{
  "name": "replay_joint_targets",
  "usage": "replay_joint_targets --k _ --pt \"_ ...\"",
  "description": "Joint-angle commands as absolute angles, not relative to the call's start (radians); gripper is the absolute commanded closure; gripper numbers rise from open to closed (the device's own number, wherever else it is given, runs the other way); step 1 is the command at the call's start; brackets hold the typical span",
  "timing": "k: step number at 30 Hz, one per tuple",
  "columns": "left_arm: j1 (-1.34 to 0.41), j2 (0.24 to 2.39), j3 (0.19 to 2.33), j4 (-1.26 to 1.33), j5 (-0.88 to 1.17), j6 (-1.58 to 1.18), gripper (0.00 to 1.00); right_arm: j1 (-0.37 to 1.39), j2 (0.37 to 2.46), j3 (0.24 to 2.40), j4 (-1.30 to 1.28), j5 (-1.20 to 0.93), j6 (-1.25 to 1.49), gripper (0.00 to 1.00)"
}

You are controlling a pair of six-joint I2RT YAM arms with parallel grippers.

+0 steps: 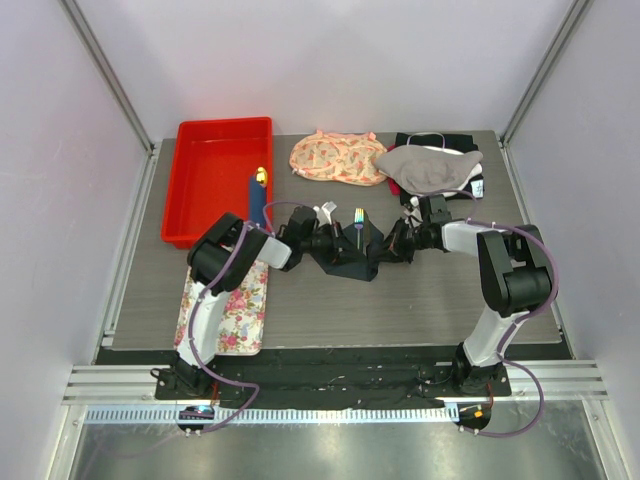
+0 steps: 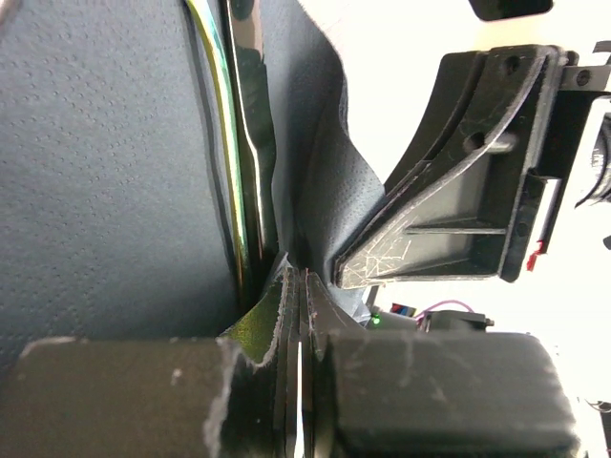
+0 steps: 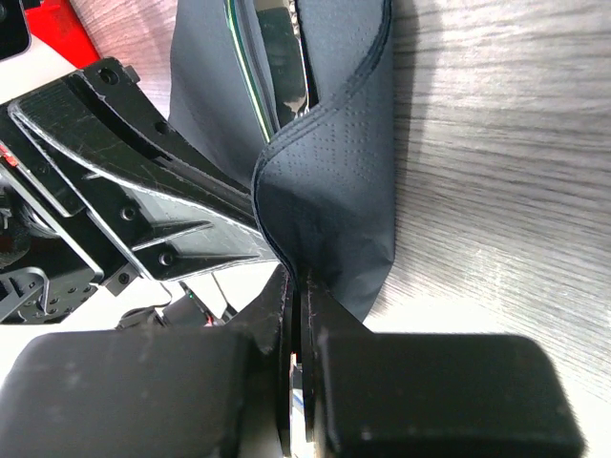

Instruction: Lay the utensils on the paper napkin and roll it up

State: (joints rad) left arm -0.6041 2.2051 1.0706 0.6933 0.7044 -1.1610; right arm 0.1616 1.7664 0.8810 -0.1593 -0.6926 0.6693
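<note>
The dark navy paper napkin (image 1: pixel 348 256) lies at the table's middle, partly folded over between both grippers. My left gripper (image 1: pixel 318 240) is shut on one napkin edge; in the left wrist view its jaws (image 2: pixel 301 286) pinch the sheet (image 2: pixel 95 172) beside a shiny utensil (image 2: pixel 243 143). My right gripper (image 1: pixel 386 246) is shut on the same edge; in the right wrist view its jaws (image 3: pixel 301 279) pinch a curled flap of the napkin (image 3: pixel 334 191). The utensils (image 3: pixel 277 57) lie inside the fold. A fork's iridescent tines (image 1: pixel 358 215) stick out at the far side.
A red bin (image 1: pixel 200 185) at back left holds a blue yellow-tipped stick (image 1: pixel 258 192). A floral tray (image 1: pixel 228 308) lies by the left arm's base. A floral cloth (image 1: pixel 335 158), a grey cloth (image 1: pixel 428 168) and a black cloth (image 1: pixel 445 140) lie at the back.
</note>
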Motion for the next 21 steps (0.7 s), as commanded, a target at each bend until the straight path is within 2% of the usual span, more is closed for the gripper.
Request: replay_joint_targets --k 1,8,11,15,19,21 --pt "-0.594 2.145 1.058 0.779 0.706 -1.186 0.95 0.164 1.764 0.9 -0.12 -0.68 0.692 0.99" --pt "-0.572 2.089 1.025 0.815 0.745 -1.189 0.88 0.164 1.764 0.913 -0.141 -0.666 0.68 0.99" --pt "-0.552 2.03 0.984 0.741 0.758 -1.128 0.84 0.166 1.761 0.917 -0.146 -0.666 0.675 0.99" --pt "-0.537 1.952 0.963 0.542 0.767 -0.961 0.83 0.167 1.759 0.923 -0.146 -0.666 0.675 0.99" --pt "-0.532 1.902 0.942 0.388 0.735 -0.845 0.69 0.17 1.756 0.922 -0.146 -0.667 0.676 0.99" --pt "-0.525 1.899 0.937 0.37 0.723 -0.838 0.67 0.175 1.752 0.922 -0.146 -0.667 0.675 0.99"
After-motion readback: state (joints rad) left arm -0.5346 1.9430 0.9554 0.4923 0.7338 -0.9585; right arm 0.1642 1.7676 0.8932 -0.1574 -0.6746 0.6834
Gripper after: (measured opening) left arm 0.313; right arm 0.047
